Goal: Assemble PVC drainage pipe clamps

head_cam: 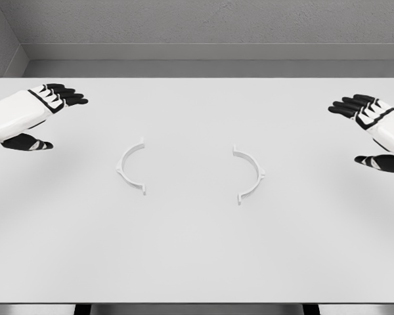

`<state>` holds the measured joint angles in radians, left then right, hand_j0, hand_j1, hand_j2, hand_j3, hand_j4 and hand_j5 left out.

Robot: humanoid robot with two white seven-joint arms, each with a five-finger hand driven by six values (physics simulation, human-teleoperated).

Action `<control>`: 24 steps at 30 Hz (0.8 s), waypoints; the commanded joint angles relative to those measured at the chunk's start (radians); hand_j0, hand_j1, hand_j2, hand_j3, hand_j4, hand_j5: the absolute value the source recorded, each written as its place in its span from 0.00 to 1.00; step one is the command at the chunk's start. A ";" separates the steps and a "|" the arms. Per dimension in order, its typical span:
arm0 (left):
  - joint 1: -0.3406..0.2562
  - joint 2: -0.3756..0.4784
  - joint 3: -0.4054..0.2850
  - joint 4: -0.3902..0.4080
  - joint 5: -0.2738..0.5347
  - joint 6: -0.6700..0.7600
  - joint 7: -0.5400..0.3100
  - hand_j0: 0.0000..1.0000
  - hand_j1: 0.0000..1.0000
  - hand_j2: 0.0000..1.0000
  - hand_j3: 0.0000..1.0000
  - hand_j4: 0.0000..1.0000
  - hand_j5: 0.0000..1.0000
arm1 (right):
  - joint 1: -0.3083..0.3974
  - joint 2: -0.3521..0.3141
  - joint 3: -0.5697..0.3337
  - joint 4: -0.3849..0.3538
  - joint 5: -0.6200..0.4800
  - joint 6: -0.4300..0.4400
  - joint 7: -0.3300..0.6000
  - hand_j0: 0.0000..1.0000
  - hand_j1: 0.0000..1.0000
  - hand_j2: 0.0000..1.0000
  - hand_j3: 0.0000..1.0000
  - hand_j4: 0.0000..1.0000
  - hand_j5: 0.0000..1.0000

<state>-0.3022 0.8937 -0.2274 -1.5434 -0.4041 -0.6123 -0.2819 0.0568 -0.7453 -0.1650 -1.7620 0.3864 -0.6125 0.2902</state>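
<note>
Now, with both the left hand [36, 111] and right hand [374, 125] spread and empty at the frame's edges, each should close gently on its nearer clamp half, left half [131, 167] and right half [251, 174] lying mid-frame, open sides facing.

Table [197, 262] plain white w/ no pattern. Two clamp halves, left clamp half [131, 167] & right clamp half [249, 174], white too, nearly same shade as the top, only faint grey shadow lines set them off. Left hand [33, 115] & right hand [374, 128]: white shells, black fingers [65, 95] w/ white bands across knuckles, black thumbs. Back wall [197, 23] speckled mid-grey, paler grey strip at its foot
</note>
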 commanded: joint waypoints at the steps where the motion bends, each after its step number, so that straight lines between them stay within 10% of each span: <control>1: 0.000 0.004 0.000 0.005 0.007 0.001 0.000 1.00 1.00 1.00 1.00 1.00 1.00 | 0.002 0.001 0.007 -0.002 -0.001 0.002 0.006 1.00 1.00 1.00 1.00 1.00 1.00; 6: 0.000 -0.006 -0.001 0.006 0.007 0.001 0.000 1.00 1.00 1.00 1.00 1.00 1.00 | 0.003 0.011 0.028 -0.002 -0.098 0.002 0.007 1.00 1.00 1.00 1.00 1.00 1.00; 11: -0.003 -0.036 -0.001 0.046 -0.008 0.001 -0.002 1.00 1.00 1.00 1.00 1.00 1.00 | -0.135 -0.061 0.042 0.006 -0.074 0.002 0.224 1.00 1.00 1.00 1.00 1.00 1.00; 15: -0.011 -0.065 -0.023 0.072 -0.024 0.001 -0.002 1.00 1.00 1.00 1.00 1.00 1.00 | -0.297 -0.060 0.275 0.032 0.028 0.002 0.227 1.00 1.00 1.00 1.00 1.00 1.00; 24: -0.075 -0.128 -0.079 0.112 -0.082 0.001 -0.010 1.00 1.00 1.00 1.00 1.00 1.00 | -0.385 0.095 0.420 0.133 0.075 0.002 0.218 1.00 1.00 1.00 1.00 1.00 1.00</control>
<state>-0.3774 0.7771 -0.3014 -1.4421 -0.4828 -0.6123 -0.2873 -0.3222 -0.6806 0.2370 -1.6407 0.4666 -0.6138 0.5119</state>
